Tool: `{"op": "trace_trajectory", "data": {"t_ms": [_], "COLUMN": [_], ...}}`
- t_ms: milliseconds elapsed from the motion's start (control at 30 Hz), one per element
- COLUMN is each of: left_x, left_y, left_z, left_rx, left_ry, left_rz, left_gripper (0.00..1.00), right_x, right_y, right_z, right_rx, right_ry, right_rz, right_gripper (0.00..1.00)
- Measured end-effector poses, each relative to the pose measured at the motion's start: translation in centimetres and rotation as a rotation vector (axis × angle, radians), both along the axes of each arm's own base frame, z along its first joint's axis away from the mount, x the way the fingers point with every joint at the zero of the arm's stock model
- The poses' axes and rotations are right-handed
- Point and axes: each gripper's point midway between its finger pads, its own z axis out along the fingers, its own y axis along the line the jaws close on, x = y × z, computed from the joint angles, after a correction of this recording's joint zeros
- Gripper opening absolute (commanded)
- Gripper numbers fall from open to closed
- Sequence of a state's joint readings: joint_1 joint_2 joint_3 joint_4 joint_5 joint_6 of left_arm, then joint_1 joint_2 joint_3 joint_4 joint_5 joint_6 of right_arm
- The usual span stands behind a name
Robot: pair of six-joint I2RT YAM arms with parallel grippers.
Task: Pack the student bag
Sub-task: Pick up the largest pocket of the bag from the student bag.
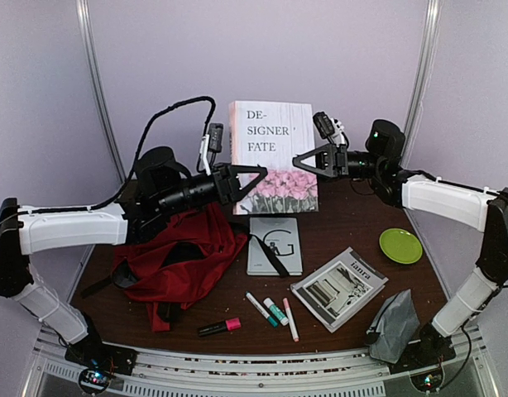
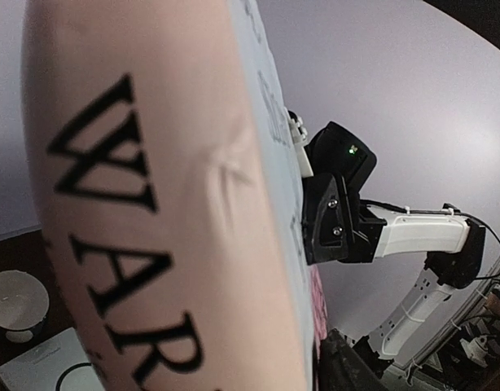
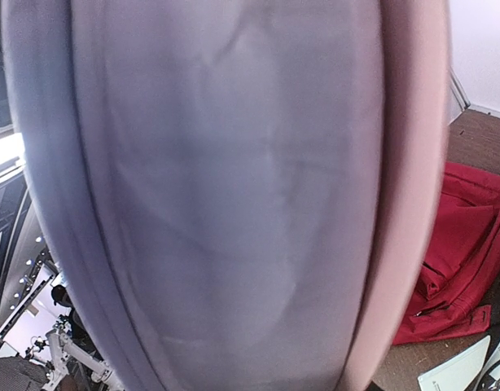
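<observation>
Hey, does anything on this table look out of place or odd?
The book is held upright at the table's far side, left pincer and right pincer on its edges, while the student bag lies slumped and crumpled, no clear opening. A green plate seems an odd item here.

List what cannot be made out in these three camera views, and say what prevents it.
Left wrist view: the book blocks over half the frame; its lettering runs off the edges.
Right wrist view: the book blocks nearly everything; only part of the student bag shows.
Top view: the left arm covers the student bag's upper part, so its opening is hidden.
Top view: labels on the markers are too small to read.
</observation>
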State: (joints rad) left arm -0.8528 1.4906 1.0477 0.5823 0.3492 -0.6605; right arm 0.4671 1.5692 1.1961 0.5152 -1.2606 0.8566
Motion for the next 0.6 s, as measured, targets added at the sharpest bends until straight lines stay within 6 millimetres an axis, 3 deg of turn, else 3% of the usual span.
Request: {"op": "trace_trajectory", "data": {"t_ms": [200, 500, 600], "left_x": [-0.3, -0.4, -0.7], "left_y": [0.2, 0.3, 1.5], "left_z": [-0.4, -0.6, -1.0], "left_rx": [0.006, 0.012, 0.064], "left_ry": [0.036, 0.062, 0.087], "left_rz": [-0.008, -0.016, 0.010], "left_gripper": [0.31, 0.25, 0.25], "right_x": [0.2, 0.4, 1.2], "right_y": [0.2, 0.3, 0.3], "right_z": [-0.2, -0.6, -1.2], "right_rx": [0.002, -0.035, -0.095], "right_ry": [-0.025, -0.050, -0.087], "right_rz": [0.004, -0.009, -0.057], "right_gripper": [0.36, 0.70, 0.77]}}
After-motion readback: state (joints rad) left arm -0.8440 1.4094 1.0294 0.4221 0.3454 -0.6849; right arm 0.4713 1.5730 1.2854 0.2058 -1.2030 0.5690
